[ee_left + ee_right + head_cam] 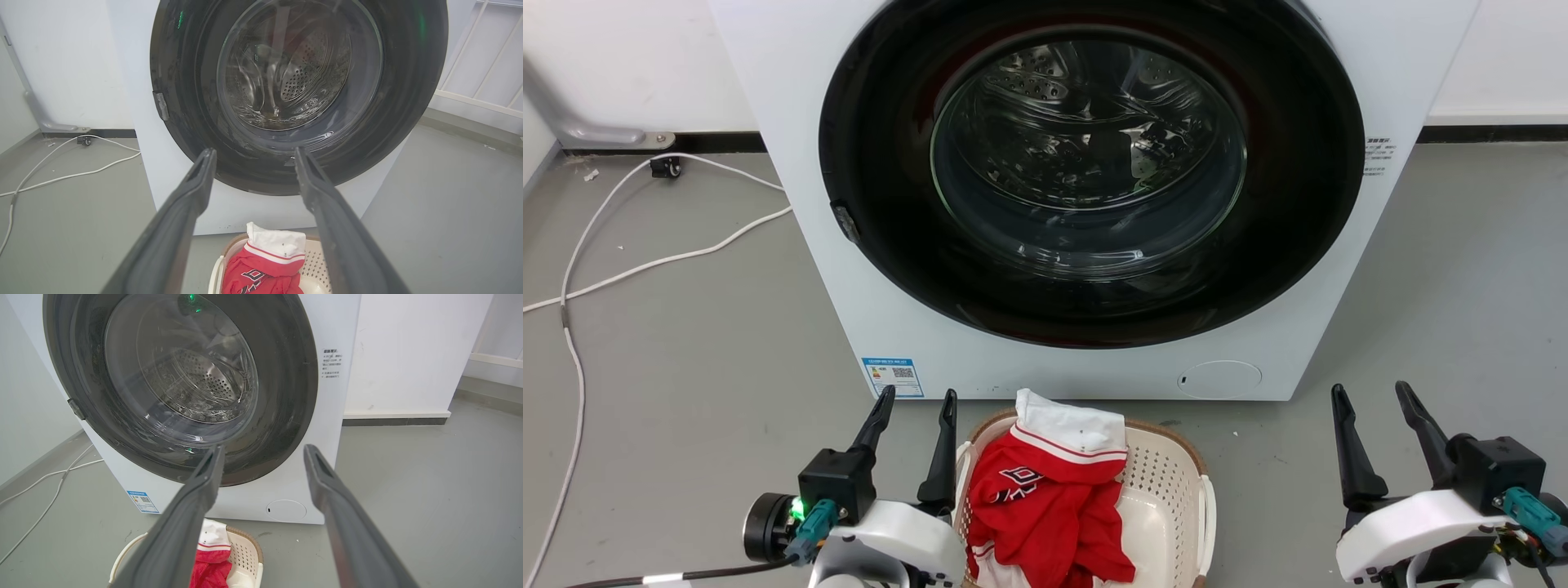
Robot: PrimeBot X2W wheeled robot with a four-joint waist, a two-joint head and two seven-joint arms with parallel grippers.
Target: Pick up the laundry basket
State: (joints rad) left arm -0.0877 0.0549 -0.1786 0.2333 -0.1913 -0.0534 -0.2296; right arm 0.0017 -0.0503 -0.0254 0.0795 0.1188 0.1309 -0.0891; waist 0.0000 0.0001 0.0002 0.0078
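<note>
- Basket (1164, 482): on the floor (686, 367) before the washer (1094, 371), clothes (1045, 506) inside.
- Left gripper (917, 396): fingers spread, empty, just beside the basket's left side.
- Right gripper (1370, 390): fingers spread, empty, well apart from the basket.
- Progress: we judge nothing done; grasp and lift remain.

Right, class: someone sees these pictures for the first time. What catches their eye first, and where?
The white washing machine, with its big round dark door, takes up the top middle of the head view. On the floor right before it sits the laundry basket, holding a bright red and white garment. The left claw and right claw stand open either side of it.
</note>
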